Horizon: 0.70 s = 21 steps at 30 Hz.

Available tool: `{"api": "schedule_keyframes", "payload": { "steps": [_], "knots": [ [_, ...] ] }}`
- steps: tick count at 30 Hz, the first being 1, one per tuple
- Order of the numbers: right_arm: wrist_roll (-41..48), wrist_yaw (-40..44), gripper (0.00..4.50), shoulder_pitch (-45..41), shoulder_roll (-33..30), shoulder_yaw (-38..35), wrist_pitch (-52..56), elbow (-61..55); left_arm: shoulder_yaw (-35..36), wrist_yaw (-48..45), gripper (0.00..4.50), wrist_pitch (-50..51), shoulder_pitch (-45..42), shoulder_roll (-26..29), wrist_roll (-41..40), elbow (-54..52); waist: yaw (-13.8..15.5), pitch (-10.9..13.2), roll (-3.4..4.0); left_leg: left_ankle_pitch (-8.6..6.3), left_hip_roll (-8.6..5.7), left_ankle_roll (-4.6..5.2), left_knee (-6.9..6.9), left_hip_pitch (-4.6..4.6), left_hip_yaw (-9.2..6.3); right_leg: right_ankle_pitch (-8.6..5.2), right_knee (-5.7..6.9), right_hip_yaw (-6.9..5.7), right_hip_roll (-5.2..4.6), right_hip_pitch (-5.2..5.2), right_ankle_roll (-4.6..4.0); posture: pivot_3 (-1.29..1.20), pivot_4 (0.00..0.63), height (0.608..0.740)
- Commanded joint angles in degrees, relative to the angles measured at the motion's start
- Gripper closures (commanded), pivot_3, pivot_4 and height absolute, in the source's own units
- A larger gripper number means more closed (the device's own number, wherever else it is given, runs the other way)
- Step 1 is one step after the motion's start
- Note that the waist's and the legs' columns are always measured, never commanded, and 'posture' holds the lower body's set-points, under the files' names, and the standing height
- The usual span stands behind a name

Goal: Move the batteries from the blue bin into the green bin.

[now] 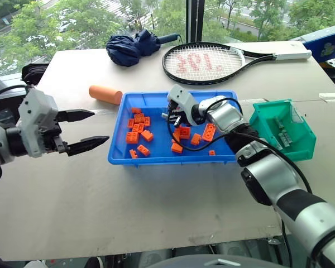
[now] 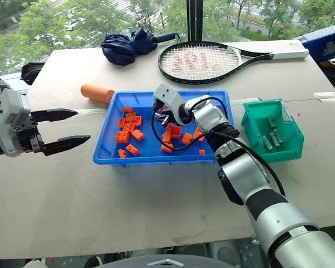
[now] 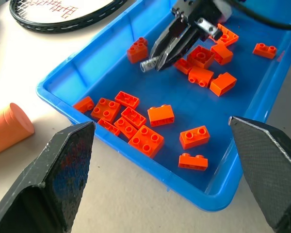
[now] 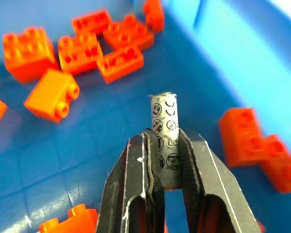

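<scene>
left eye view, read left to right: left gripper [image 1: 88, 130] hovers over bare table [image 1: 128, 195] just left of the blue bin [image 1: 156, 159], fingers spread wide apart, nothing between them. orange cylinder [image 1: 105, 94] lies on the table near the bin's far left corner. blue bin holds scattered orange bricks [image 1: 138, 125], one cluster toward its left side, another toward its right.

right gripper [image 1: 175, 118] is over the middle of the blue bin, above the bin floor, fingers closed on one battery [image 4: 165, 127]. right wrist view: battery clamped between the two fingers, its free end sticking out past the tips, printed symbols on its wrap, blue floor and bricks behind it. left wrist view: same battery [image 3: 149, 63] pokes out of the closed fingertips, clear of the bricks around it.

green bin [image 1: 268, 125] sits on the table just right of the blue bin, apart from it; several batteries [image 1: 281, 134] already lie inside.

far side of table: folded umbrella [image 1: 131, 46], then racket [image 1: 212, 61].
</scene>
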Motion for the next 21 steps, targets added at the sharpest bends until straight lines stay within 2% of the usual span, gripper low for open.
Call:
{"api": "schedule_keyframes", "payload": {
  "steps": [1,4,7,11,13,17,21],
  "knots": [
    [4.44,0.52,4.46,5.28,-4.96,-4.35,10.14,-21.56,-0.75,1.44,0.0,0.23,-1.57,-0.92,-1.37,-2.13,0.4,0.0,-0.01,-0.01,-0.01,0.01,0.0,-0.02,-0.02,0.0,0.0,-0.03,-0.03,0.0,0.0,0.0,0.15,0.74],
    [6.75,-1.78,4.46,10.08,-10.11,-8.42,18.28,-35.67,-3.51,2.81,0.0,1.3,-3.78,-2.01,-2.11,-3.88,1.08,0.0,0.0,-0.01,-0.02,0.02,0.04,-0.07,-0.01,0.0,-0.01,-0.02,-0.03,0.0,0.0,0.0,0.15,0.74],
    [7.9,-3.15,4.46,16.06,-19.31,-15.16,25.74,-47.78,-8.06,4.25,0.0,2.83,-8.69,-4.61,-4.33,-7.25,1.63,-0.01,-0.02,-0.01,-0.01,0.02,0.08,-0.07,0.01,0.0,0.0,-0.02,-0.01,0.02,0.0,0.0,0.15,0.74],
    [9.17,-3.61,4.46,25.59,-33.1,-25.0,32.83,-57.8,-14.38,5.93,0.0,5.26,-16.45,-8.49,-6.33,-9.6,3.65,-0.02,-0.03,-0.11,-0.09,0.2,0.19,-0.05,0.0,0.0,-0.09,-0.1,-0.09,0.22,0.02,0.0,0.15,0.74],
    [10.07,-3.71,4.46,30.14,-38.2,-29.25,34.79,-60.0,-17.37,6.85,0.0,6.63,-20.12,-10.91,-7.53,-10.63,3.41,-0.02,-0.03,-0.2,-0.11,0.36,0.24,-0.02,0.09,0.0,-0.11,-0.06,-0.06,0.24,0.03,0.0,0.15,0.74],
    [11.32,-4.9,4.46,37.58,-42.08,-33.87,35.95,-61.47,-21.47,8.13,0.0,8.79,-25.9,-15.09,-9.23,-11.3,2.42,-0.04,-0.03,-0.22,0.06,0.43,0.24,0.17,0.34,0.0,0.0,0.08,0.18,0.29,0.02,0.0,0.15,0.74],
    [12.96,-6.99,4.46,41.48,-41.67,-35.94,36.07,-61.86,-25.33,8.85,0.0,9.59,-29.43,-19.59,-10.09,-12.09,2.21,-0.04,-0.01,-0.23,0.17,0.45,0.3,0.2,0.42,0.0,0.04,0.18,0.53,0.3,0.02,0.0,0.15,0.74]
  ]
}}
